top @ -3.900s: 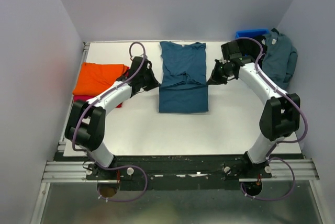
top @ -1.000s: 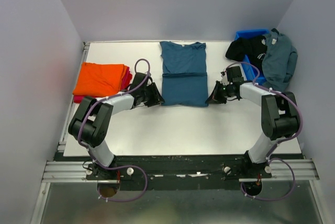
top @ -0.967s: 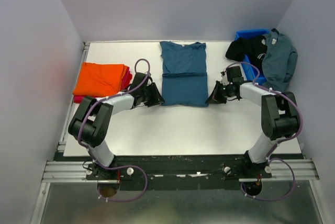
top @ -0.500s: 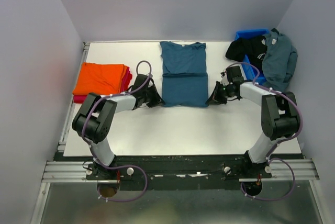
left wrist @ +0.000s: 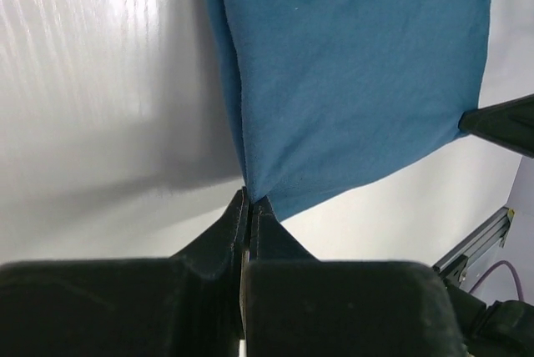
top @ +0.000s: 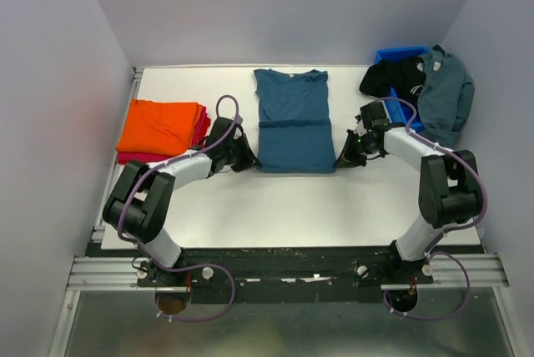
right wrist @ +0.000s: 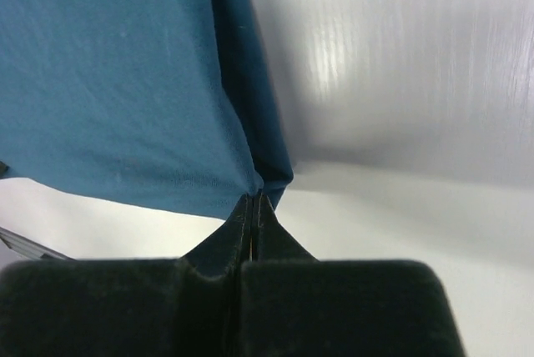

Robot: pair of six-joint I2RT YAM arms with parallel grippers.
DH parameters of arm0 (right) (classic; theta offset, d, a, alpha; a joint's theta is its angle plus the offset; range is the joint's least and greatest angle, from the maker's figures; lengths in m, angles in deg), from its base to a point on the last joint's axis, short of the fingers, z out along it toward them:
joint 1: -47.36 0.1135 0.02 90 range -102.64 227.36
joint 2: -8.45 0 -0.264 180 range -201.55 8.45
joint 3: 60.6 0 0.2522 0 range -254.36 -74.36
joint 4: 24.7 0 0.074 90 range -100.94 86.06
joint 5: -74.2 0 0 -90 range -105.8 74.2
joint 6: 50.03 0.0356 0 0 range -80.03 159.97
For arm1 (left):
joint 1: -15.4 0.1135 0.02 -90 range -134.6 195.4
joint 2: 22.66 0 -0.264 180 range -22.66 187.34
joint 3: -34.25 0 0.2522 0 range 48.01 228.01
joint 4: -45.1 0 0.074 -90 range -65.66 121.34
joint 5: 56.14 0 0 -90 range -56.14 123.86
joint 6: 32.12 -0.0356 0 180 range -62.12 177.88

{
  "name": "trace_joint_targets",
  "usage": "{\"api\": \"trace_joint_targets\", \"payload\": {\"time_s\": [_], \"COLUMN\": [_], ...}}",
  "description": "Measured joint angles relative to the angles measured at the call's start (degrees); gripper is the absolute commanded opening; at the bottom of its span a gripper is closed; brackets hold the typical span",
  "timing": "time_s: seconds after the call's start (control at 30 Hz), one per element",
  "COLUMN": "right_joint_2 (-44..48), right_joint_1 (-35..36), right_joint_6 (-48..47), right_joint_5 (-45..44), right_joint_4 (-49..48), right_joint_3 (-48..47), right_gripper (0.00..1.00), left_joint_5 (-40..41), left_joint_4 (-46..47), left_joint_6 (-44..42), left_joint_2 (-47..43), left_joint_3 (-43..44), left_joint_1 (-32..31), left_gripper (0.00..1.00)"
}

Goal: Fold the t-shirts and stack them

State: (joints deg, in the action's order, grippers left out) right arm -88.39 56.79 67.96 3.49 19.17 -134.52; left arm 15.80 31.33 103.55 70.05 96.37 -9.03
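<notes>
White table (top: 292, 207), pale lavender walls (top: 292, 7), metal rail (top: 284, 272).

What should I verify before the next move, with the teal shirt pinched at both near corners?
1. Left gripper shut on the near left corner of the teal shirt: ok.
2. Right gripper shut on its near right corner: ok.
3. Every cloth layer caught in each pinch: cannot tell.
4. Near edge straight between the two grippers: ok.
5. Nothing lying on the teal shirt: ok.
6. Orange shirt folded flat at the left, on top of the red shirt: ok.
</notes>
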Motion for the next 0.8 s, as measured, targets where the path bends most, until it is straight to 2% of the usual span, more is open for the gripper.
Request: {"api": "trace_joint_targets", "payload": {"time_s": [0.13, 0.27, 0.33, 0.57, 0.8], "right_joint_2": [0.02, 1.05, 2.99, 9.29, 5.99], "right_joint_1": [0.11, 0.24, 0.22, 0.28, 1.62], "right_joint_6": [0.48, 0.37, 0.31, -0.61, -0.55], "right_joint_5": [0.07, -0.2, -0.15, 2.49, 3.61], "right_joint_4": [-0.35, -0.28, -0.74, -3.98, -6.1], "right_joint_3": [3.52, 7.5, 8.96, 11.65, 11.8], "right_gripper": [0.16, 0.46, 0.52, 0.51, 0.42], "left_joint_5": [-0.66, -0.98, -1.09, -1.03, -0.98], "left_joint_4": [0.61, 1.4, 1.97, 3.06, 2.71], "left_joint_6": [0.09, 0.55, 0.63, 0.68, 0.59], "left_joint_2": [0.09, 0.09, 0.0, -0.31, -0.57], "left_joint_3": [-3.63, -7.34, -7.65, -8.28, -8.37], "left_joint_1": [-0.39, -1.11, -1.11, -1.49, -1.57], "left_gripper": [0.0, 0.0, 0.0, 0.0, 0.0]}}
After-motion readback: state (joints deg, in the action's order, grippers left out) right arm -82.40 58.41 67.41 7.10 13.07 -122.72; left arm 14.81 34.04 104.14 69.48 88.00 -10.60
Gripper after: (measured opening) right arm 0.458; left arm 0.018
